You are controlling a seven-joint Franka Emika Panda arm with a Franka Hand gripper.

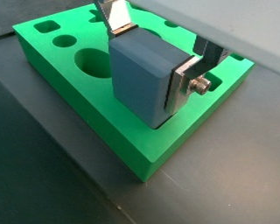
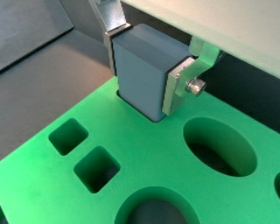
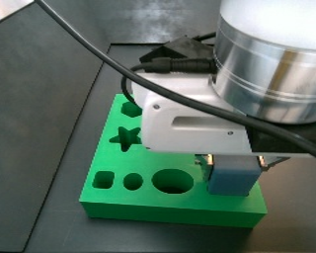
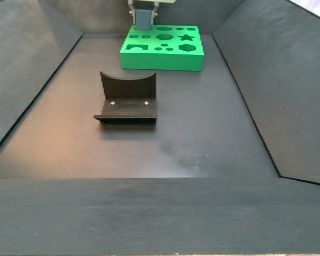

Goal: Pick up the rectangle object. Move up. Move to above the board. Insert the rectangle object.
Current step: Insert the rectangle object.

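Observation:
The gripper is shut on the rectangle object, a matte steel-blue block held upright between its silver fingers. The block stands over a corner of the bright-green board, and its lower end sits in a rectangular hole there. Another wrist view shows the gripper, the block and the board the same way. In a side view the block hangs under the gripper at the near right corner of the board. In the far side view the gripper is above the board.
The dark fixture stands on the floor in front of the board. Round and square holes lie open beside the block. Dark sloping walls enclose the floor. A black cable runs over the board's far side.

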